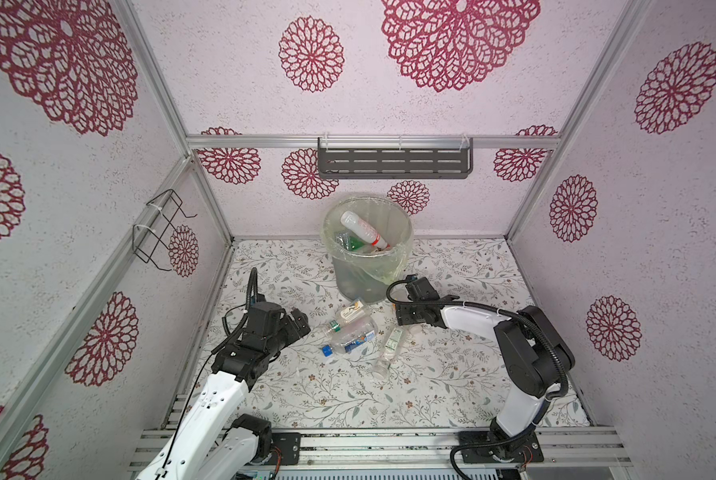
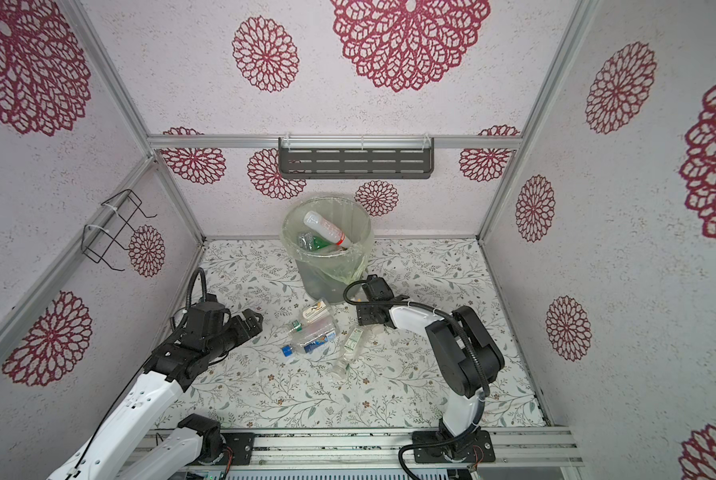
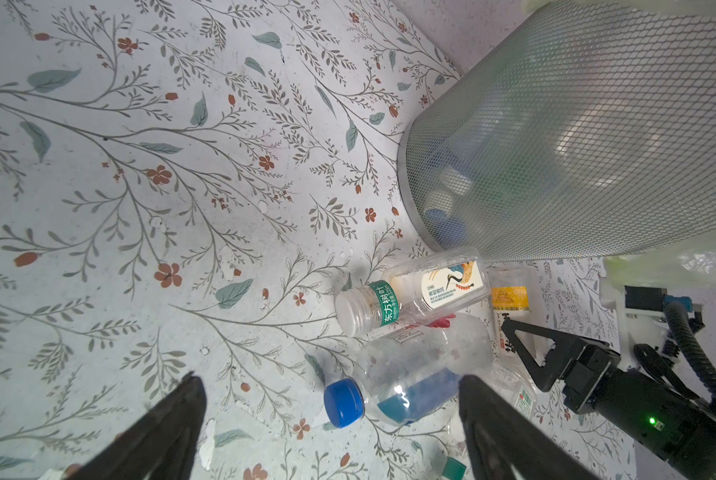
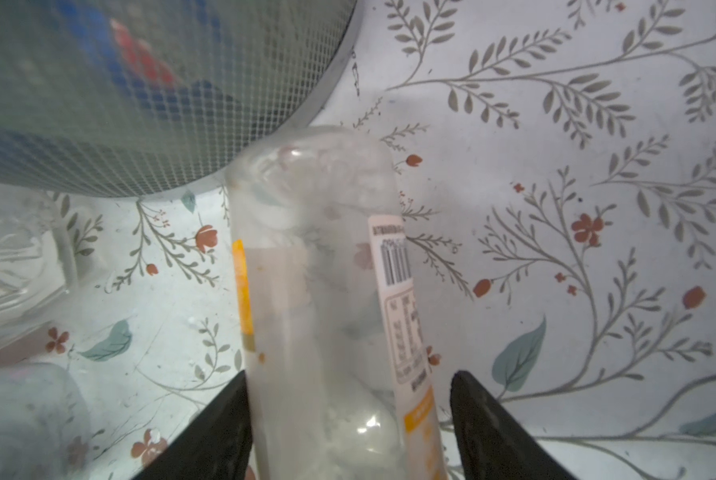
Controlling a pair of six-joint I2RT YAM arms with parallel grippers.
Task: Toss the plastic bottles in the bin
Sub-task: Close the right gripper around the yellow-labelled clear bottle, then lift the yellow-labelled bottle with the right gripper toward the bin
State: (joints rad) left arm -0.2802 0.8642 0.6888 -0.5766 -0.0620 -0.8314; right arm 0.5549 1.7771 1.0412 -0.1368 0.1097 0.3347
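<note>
The bin [image 1: 369,270] stands at the back middle of the floral mat, lined with a yellowish bag. Inside it lie a white bottle with a red neck [image 1: 362,228] and a green one [image 1: 354,243]. In front of it lie loose bottles: a blue-capped one [image 1: 348,343], a green-labelled one [image 1: 350,313] and a clear one [image 1: 389,345]. My left gripper [image 3: 327,378] hangs open to the left of the blue-capped bottle [image 3: 410,374], with nothing between its fingers. My right gripper [image 4: 350,374] straddles a yellow-labelled bottle [image 4: 314,270] beside the bin [image 4: 119,104]; one finger touches it and the other stands apart.
A dark slotted shelf [image 1: 395,162] hangs on the back wall above the bin. A black wire rack [image 1: 161,228] sticks out from the left wall. Patterned walls close in the mat [image 1: 452,374] on three sides, and a metal rail [image 1: 389,444] runs along the front.
</note>
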